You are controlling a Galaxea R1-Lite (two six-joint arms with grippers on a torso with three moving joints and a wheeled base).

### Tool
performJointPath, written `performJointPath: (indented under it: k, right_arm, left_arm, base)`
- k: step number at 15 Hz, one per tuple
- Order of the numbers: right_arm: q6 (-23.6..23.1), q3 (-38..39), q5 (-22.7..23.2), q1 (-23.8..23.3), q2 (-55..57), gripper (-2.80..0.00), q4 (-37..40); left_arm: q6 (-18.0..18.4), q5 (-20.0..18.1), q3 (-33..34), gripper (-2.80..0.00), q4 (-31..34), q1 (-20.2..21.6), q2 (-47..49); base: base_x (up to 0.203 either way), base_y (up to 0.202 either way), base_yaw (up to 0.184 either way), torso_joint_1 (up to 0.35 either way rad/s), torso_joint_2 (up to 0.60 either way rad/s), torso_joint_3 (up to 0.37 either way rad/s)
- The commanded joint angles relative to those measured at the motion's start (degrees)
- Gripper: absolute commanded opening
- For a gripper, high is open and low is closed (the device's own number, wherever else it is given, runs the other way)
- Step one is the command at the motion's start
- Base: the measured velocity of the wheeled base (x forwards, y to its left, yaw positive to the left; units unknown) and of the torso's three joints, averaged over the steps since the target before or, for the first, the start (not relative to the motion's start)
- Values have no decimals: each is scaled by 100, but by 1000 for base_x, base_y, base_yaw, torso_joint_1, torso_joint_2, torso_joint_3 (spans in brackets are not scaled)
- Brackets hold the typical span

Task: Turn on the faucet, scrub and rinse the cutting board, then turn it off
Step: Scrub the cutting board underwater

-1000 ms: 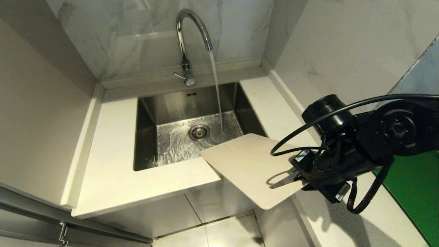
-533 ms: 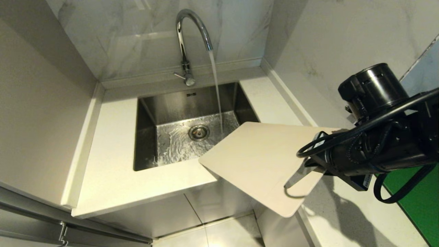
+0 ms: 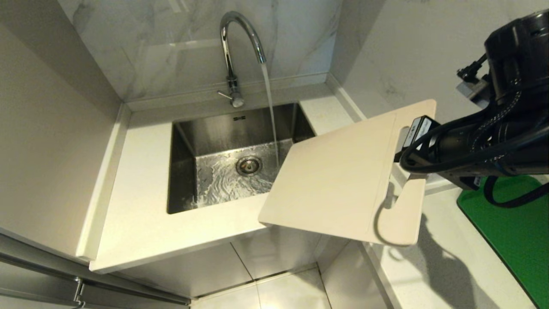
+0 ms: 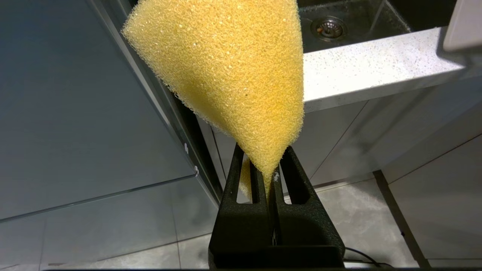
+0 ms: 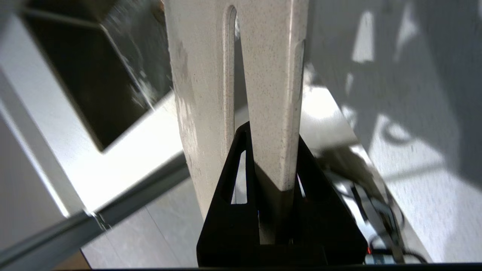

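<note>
The chrome faucet (image 3: 233,51) is running, a stream of water (image 3: 270,111) falling into the sink (image 3: 184,128). My right gripper (image 3: 407,148) (image 5: 272,139) is shut on the handle strip beside the slot of the cream cutting board (image 3: 343,176) (image 5: 199,94). The board hangs in the air, tilted, its handle end raised to the right and its far corner over the sink's right rim. It is not under the stream. My left gripper (image 4: 264,158) shows only in the left wrist view, low before the cabinet front, shut on a yellow sponge (image 4: 233,64).
A white countertop (image 3: 137,206) surrounds the sink, with marble walls behind and on the right. The drain (image 3: 248,165) lies in the wet basin. A green mat (image 3: 510,231) lies on the counter at the far right. Tiled floor shows below the counter edge.
My right arm has risen and rolled, lifting the cutting board from low and nearly flat to higher and tilted, handle end up. The water keeps running.
</note>
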Motion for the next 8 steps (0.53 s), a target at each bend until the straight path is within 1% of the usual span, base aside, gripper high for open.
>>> performJointPath:
  k: [1, 5, 8]
  right_arm:
    - [-59, -319, 3, -82, -64, -280, -119]
    - [-78, -946, 0, -122, -65, -280, -72]
    - [-79, -943, 0, -122, -134, -280, -42]
  left_arm:
    - [-3, 2, 9, -280, -4, 2, -21]
    - [-3, 2, 9, -280, -4, 2, -21]
    - [5, 2, 9, -280, -4, 2, -21]
  base:
    - [0, 0, 0, 0, 0, 0]
    - [0, 0, 0, 0, 0, 0]
    - [0, 0, 0, 0, 0, 0]
